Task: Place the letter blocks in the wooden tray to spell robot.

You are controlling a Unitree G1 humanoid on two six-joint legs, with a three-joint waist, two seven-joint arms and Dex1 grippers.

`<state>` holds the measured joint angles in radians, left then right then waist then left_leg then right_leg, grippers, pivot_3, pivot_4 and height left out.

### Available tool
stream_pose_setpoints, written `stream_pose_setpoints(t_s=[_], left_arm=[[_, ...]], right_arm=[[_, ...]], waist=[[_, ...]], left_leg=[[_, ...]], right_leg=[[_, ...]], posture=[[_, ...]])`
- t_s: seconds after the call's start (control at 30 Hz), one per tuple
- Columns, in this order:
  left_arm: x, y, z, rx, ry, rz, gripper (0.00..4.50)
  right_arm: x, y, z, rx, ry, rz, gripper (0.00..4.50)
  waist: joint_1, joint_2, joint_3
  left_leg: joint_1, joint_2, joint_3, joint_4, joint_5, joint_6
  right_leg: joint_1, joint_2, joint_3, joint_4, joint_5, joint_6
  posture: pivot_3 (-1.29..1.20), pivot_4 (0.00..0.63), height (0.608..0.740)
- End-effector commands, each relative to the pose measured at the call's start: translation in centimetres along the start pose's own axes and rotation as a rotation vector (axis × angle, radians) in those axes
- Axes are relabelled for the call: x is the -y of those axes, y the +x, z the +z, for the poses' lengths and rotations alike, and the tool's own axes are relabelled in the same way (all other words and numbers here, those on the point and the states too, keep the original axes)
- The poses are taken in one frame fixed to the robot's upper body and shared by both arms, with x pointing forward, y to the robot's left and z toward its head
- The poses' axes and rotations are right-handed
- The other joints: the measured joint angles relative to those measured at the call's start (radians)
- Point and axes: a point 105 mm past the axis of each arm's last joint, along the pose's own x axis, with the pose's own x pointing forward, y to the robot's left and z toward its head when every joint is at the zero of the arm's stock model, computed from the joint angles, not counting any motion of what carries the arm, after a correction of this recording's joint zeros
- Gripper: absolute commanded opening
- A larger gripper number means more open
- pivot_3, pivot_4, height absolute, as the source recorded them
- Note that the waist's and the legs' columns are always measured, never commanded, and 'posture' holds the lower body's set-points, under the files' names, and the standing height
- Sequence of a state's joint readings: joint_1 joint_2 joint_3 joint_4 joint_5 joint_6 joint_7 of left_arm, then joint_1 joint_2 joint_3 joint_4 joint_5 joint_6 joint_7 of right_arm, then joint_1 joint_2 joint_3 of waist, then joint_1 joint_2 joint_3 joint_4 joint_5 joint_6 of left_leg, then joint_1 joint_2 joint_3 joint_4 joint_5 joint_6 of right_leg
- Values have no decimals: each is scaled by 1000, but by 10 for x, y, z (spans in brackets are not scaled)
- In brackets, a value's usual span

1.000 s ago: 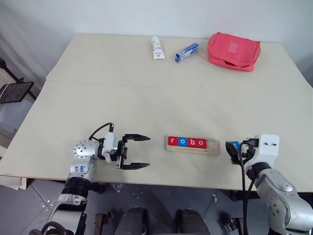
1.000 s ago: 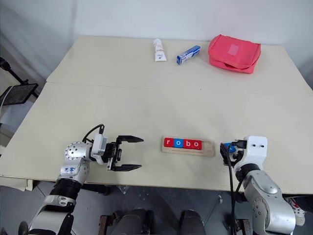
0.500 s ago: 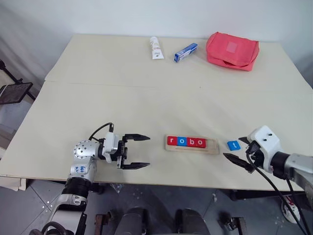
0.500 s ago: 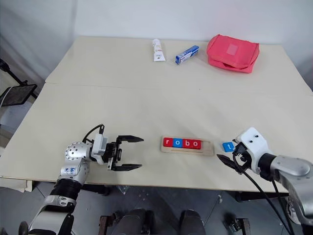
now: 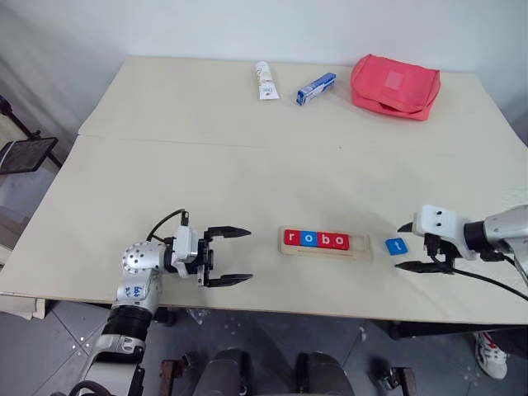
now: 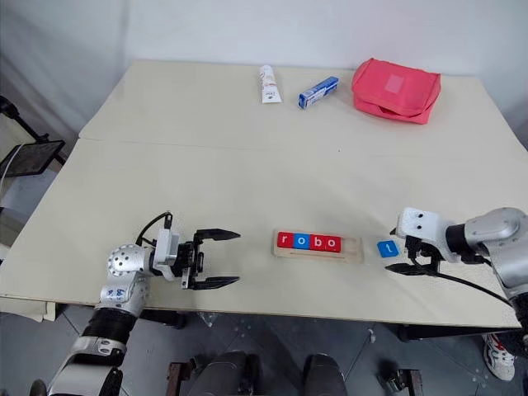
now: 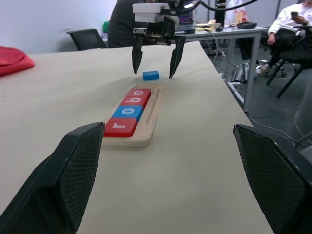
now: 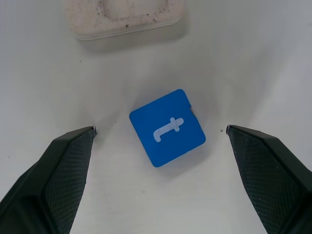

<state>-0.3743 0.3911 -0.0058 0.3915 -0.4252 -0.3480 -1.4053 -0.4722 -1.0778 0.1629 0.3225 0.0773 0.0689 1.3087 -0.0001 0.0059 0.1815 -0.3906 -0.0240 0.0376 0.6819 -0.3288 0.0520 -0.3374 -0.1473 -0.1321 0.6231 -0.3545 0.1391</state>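
Note:
The wooden tray (image 5: 361, 245) lies near the table's front edge, with four letter blocks in it: red r (image 5: 290, 238), blue o (image 5: 307, 239), red b (image 5: 322, 240) and red o (image 5: 337, 241). Its right end is bare. The blue t block (image 5: 395, 245) lies flat on the table just right of the tray, also seen as a blue t block (image 8: 167, 127). My right gripper (image 5: 400, 247) reaches in from the right, open, its fingers (image 8: 63, 165) straddling the t block without touching it. My left gripper (image 5: 249, 256) hovers open to the left of the tray, holding nothing.
At the back of the table lie a white tube (image 5: 264, 81), a blue-and-white box (image 5: 315, 88) and a red pouch (image 5: 394, 85). The table's front edge (image 5: 330, 307) runs just below the tray. A seated person (image 7: 292, 19) and office chairs show beyond the table.
My right arm has swung out to the right and its wrist has rolled, so its open fingers now straddle the t block from the right side. The left gripper has stayed in place.

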Motion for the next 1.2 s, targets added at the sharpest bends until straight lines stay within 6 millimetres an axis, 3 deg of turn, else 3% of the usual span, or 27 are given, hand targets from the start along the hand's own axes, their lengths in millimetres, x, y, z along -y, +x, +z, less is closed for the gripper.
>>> stream_pose_setpoints(t_s=[0.03,0.63,0.73,0.97,1.1,1.2], left_arm=[[0,-1,6,4,33,21,4500],[0,-1,7,-1,33,25,4500],[-2,1,7,1,32,18,4500],[-1,1,7,4,32,6,4500],[0,-1,7,4,32,3,4500],[1,-6,8,1,33,-13,4500]], right_arm=[[0,8,-7,-24,-5,28,4479],[1,9,-7,-32,17,45,4479],[0,6,-7,-44,22,46,3905],[0,5,-3,-34,14,40,1567],[4,1,5,-4,33,13,1453],[13,-9,35,125,123,-42,1453]], waist=[[-1,-1,-1],[-1,-5,-3],[-1,-5,-3],[-2,-5,-3],[-1,-5,-3],[-2,-4,-2]], left_leg=[[0,0,0,0,0,0],[2,1,0,1,0,0],[2,1,0,1,0,0],[2,1,0,1,0,0],[2,1,0,1,0,0],[1,1,0,1,0,0]], right_leg=[[1,0,0,0,0,0],[3,0,0,-1,0,0],[3,0,0,-1,0,0],[3,0,0,-1,0,0],[3,0,0,-1,0,0],[2,0,0,-1,0,0]], posture=[[0,150,740],[0,150,740],[0,150,740],[0,150,740],[0,150,740],[0,150,740]])
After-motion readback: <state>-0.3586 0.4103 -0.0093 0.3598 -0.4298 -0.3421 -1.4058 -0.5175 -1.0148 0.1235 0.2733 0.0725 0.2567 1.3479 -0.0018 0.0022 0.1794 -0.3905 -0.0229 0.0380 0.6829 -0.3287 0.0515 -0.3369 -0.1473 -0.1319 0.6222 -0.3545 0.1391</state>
